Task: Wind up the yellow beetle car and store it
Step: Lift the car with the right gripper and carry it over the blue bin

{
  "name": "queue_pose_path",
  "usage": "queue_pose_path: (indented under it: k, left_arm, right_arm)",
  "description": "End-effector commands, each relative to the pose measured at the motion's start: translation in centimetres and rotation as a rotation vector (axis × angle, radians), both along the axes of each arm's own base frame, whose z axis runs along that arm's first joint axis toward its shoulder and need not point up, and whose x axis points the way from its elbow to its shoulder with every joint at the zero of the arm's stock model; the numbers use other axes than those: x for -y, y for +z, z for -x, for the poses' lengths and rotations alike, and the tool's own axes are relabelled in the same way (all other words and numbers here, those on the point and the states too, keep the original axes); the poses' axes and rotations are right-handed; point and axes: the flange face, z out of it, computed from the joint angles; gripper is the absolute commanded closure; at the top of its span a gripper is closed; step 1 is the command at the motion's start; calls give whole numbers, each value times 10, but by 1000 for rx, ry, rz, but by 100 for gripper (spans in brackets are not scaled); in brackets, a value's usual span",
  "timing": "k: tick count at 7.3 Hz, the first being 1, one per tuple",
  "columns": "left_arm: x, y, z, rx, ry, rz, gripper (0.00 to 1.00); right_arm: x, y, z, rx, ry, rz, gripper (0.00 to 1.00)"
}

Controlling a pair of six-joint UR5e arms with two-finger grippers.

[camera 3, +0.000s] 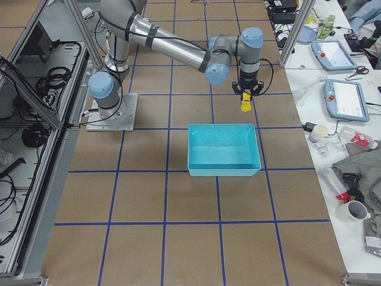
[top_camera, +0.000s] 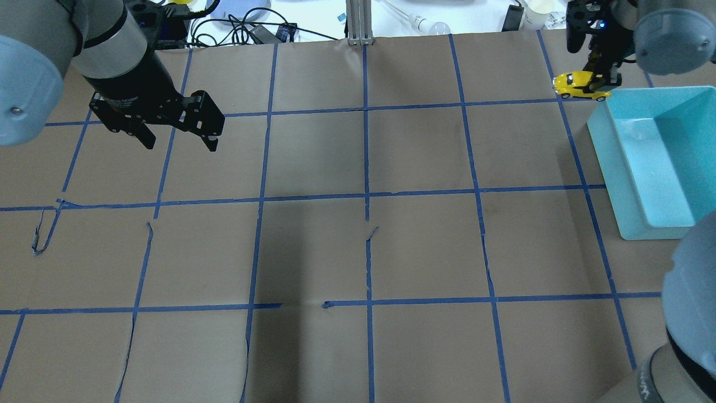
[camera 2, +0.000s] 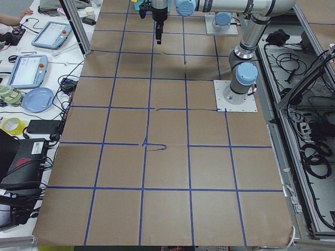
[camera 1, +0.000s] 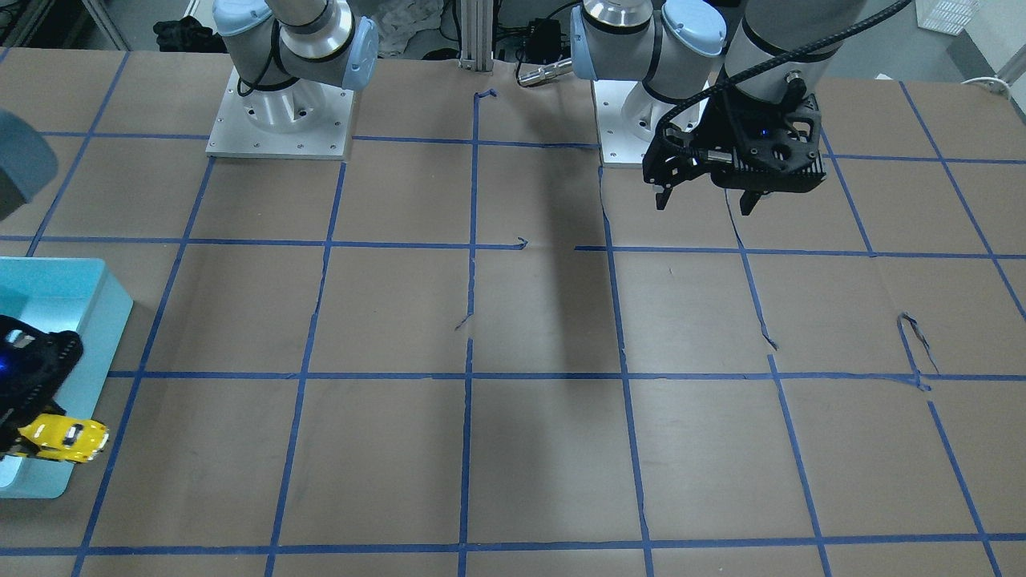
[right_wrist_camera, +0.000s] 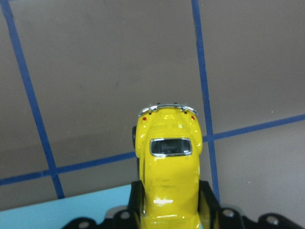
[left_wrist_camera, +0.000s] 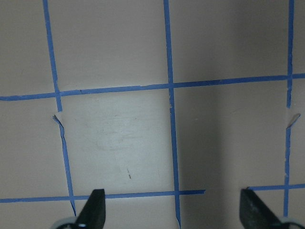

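The yellow beetle car (camera 1: 66, 438) is held in my right gripper (camera 1: 20, 437), lifted above the far end of the light blue bin (camera 1: 88, 353). It also shows in the overhead view (top_camera: 582, 85), the right side view (camera 3: 245, 104) and the right wrist view (right_wrist_camera: 168, 164), where black fingers (right_wrist_camera: 208, 200) clamp its sides and the bin's rim (right_wrist_camera: 71, 212) lies just below. My left gripper (camera 1: 705, 200) is open and empty, hovering above the table near its base; it also shows in the overhead view (top_camera: 179, 140) and the left wrist view (left_wrist_camera: 171, 210).
The table is brown paper with a blue tape grid, with small tears in the tape (camera 1: 914, 336). The bin (top_camera: 651, 162) stands well in from the table's edges. Arm bases (camera 1: 280, 120) stand at the robot's side. Tablets and clutter (camera 3: 342, 95) lie on side benches.
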Motion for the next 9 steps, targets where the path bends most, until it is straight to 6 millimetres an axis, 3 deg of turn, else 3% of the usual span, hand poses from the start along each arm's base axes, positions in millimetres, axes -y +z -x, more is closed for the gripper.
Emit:
queue_pose_path:
  k: [1, 2, 4, 6, 8, 9]
  left_arm:
    - [2, 2, -5, 0, 4, 13, 0]
    - [4, 1, -11, -13, 16, 10, 0]
    - [6, 1, -19, -16, 32, 10, 0]
    - [8, -3, -16, -48, 33, 4, 0]
    - [0, -12, -12, -38, 40, -14, 0]
    - [0, -12, -11, -41, 43, -12, 0]
  right_arm:
    - [-28, -18, 96, -16, 43, -45, 96]
    - [-40, -22, 128, -12, 42, -63, 96]
    - [-65, -59, 155, -28, 71, -154, 96]
    - [-73, -100, 150, -30, 69, -159, 96]
    - [-86, -125, 146, -34, 63, -149, 95]
    - [-87, -126, 146, -25, 64, -148, 76]
